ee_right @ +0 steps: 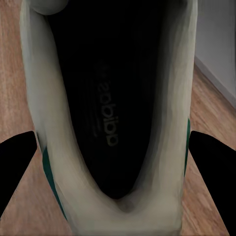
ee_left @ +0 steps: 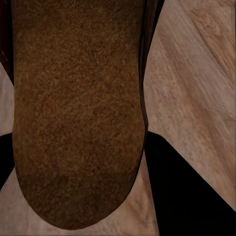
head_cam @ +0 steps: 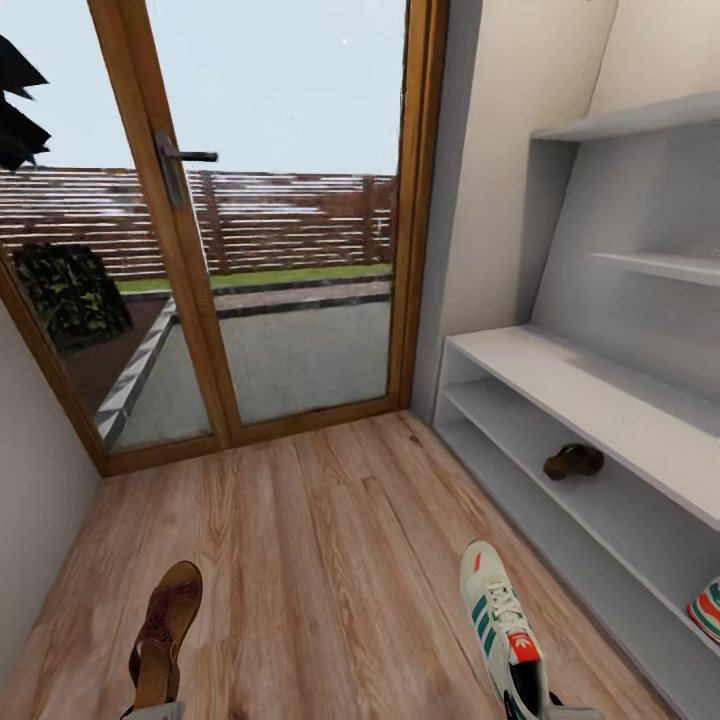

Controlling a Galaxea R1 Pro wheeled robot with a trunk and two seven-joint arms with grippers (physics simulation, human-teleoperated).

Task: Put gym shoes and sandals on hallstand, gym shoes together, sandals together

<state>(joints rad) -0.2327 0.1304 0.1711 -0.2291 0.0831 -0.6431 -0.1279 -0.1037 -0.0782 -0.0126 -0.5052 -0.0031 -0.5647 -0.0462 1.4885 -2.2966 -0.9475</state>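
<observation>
On the left, a brown sandal [head_cam: 165,635] is held by the left gripper above the wood floor [head_cam: 320,540], toe toward the glass door [head_cam: 270,210]. In the left wrist view the sandal's footbed [ee_left: 78,118] is seen from very close. The left gripper [ee_left: 83,189] has one dark finger [ee_left: 191,191] on each side of the heel end. The fingers are holding the sandal.

To the right, a white gym shoe [head_cam: 505,625] with green stripes and a red tongue patch is held by the right gripper above the floor near the grey shoe rack [head_cam: 600,400]. The right wrist view looks down into this shoe [ee_right: 113,113]. Grey writing on the dark insole reads "adidas". The right gripper [ee_right: 115,162] is spread wide, with one finger [ee_right: 17,162] on each side of the heel. They are holding it.

On the rack, the other sandal [head_cam: 573,461] sits on the upper low shelf. Farther right, the toe of the other gym shoe [head_cam: 706,610] sits on the same shelf at the picture's edge.
</observation>
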